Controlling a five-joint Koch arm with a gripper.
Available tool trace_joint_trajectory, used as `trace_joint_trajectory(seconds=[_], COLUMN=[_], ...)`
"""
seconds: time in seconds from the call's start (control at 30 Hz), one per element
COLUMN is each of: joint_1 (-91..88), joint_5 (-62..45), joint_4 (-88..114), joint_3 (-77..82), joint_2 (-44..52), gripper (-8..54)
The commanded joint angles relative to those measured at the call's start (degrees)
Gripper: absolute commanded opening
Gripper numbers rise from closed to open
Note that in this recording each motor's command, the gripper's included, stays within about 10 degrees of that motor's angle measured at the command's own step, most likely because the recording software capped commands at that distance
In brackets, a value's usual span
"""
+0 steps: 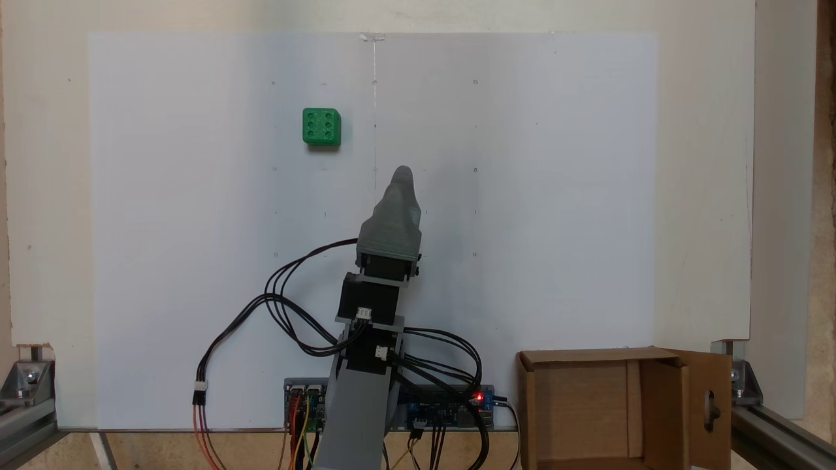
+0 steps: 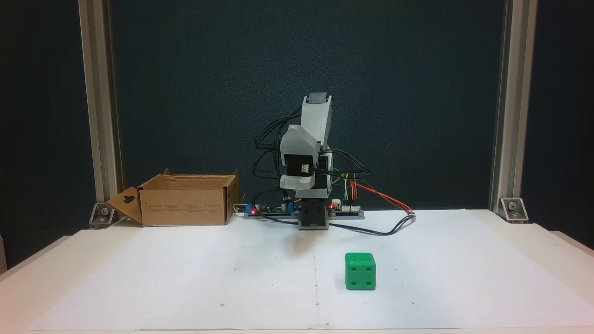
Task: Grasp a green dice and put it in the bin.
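Nearest the lens in a fixed view sat the green dice (image 2: 360,271), a small bright green plastic cube with rounded edges and sunken round pips, four pips on the face toward the camera. It rested on the white paper sheet (image 2: 185,278) that covered the table, well apart from the arm. Behind it stood the grey plastic arm (image 2: 310,153), folded upright over its base, with black cables looping out on both sides. The circuit boards (image 2: 345,209) at its foot showed small red lights. At left, against the dark backdrop, the bin (image 2: 185,206), a brown corrugated cardboard box with upright flaps, stood at the sheet's far edge, one flap with a cut-out hole splayed outward. Aluminium frame posts (image 2: 100,102) rose at both sides.

In a fixed view from above, the dice (image 1: 321,126) lay six pips up, up and left of the gripper (image 1: 403,173). Only one tapered grey tip showed, so how far the claw stood open could not be told; it held nothing. The bin (image 1: 581,411) sat open at lower right, beside the arm's base.
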Motion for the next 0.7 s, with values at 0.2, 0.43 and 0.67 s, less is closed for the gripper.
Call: trace_joint_trajectory(seconds=[0.2,0.43,0.67], joint_1=[-9.0,-9.1,-9.3], joint_5=[0.3,0.3,-0.1], joint_4=[14.9,14.8,11.5], joint_3=[2.8,2.8,-0.3], joint_2=[6.2,6.2,6.4], gripper=[43.8,43.8,42.8])
